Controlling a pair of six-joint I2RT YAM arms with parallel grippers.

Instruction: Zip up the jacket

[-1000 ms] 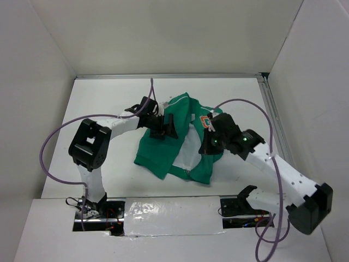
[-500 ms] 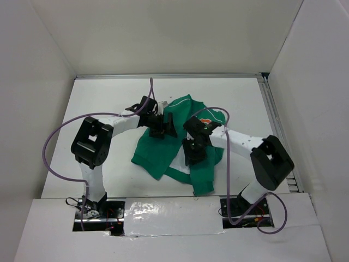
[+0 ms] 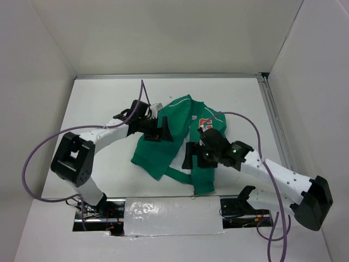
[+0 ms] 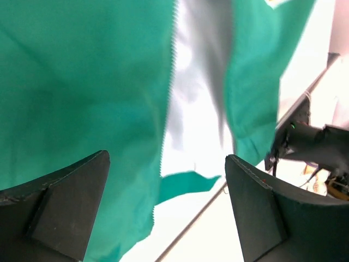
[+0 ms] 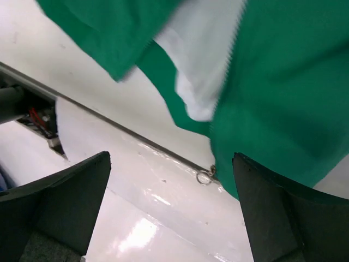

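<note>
The green jacket (image 3: 150, 158) lies crumpled and unzipped mid-table, its pale lining (image 3: 185, 143) showing and an orange patch (image 3: 205, 123) on the right chest. My left gripper (image 3: 163, 129) hovers open over the left front panel; in the left wrist view the toothed zip edge (image 4: 169, 82) runs down between green cloth and lining (image 4: 202, 71), above my open left gripper (image 4: 166, 218). My right gripper (image 3: 191, 156) stands open over the lower middle of the jacket. In the right wrist view a small metal zip ring (image 5: 205, 177) lies at the hem corner of the jacket (image 5: 272, 82), and my right gripper (image 5: 172, 207) holds nothing.
The white table (image 3: 98, 103) is walled at the back and on both sides. A metal rail (image 3: 275, 125) runs along its right edge. A shiny taped strip (image 3: 163, 210) covers the near edge between the arm bases. The right arm (image 4: 316, 144) shows in the left wrist view.
My right gripper went from shut to open and let go of the jacket after dragging its right hem toward the near edge. The left arm's elbow swung out left; its gripper stayed open.
</note>
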